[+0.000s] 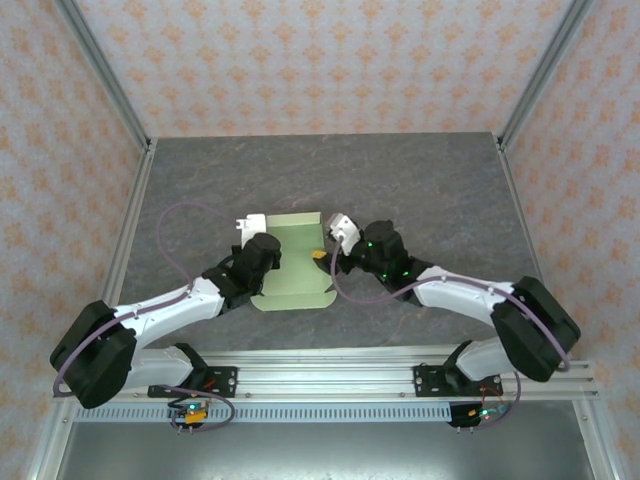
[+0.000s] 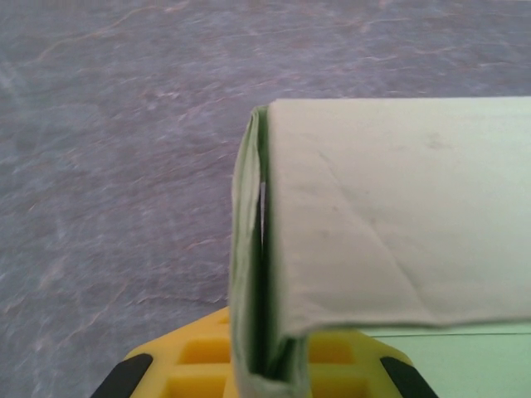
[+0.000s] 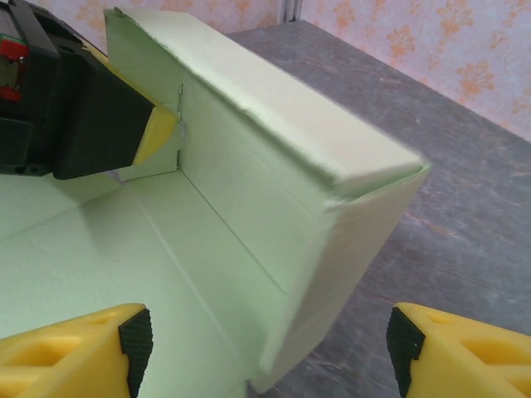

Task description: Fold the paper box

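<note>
box [image 1: 295, 262] lies mid table [image 1: 430, 190]. left pincer [image 2: 264, 369] clamps its wall at 9 o'clock; right pincer [image 3: 265, 348], at 3, gapes empty astride the corner. i'd squeeze that crease squarely.

Up close, the yellow fingers [image 2: 199, 358] of the left hand [image 2: 264, 373] get chopped off by the bottom of the shot. The paper box [image 2: 398, 224] has its folded wall covering the gap between them, then runs off to the right. From overhead those fingers are tucked under the wrist, so no seeing the pinch there. On the right hand [image 3: 265, 348] the fingers [image 3: 75, 348] are clipped at the bottom too, with the box floor running out left.
</note>
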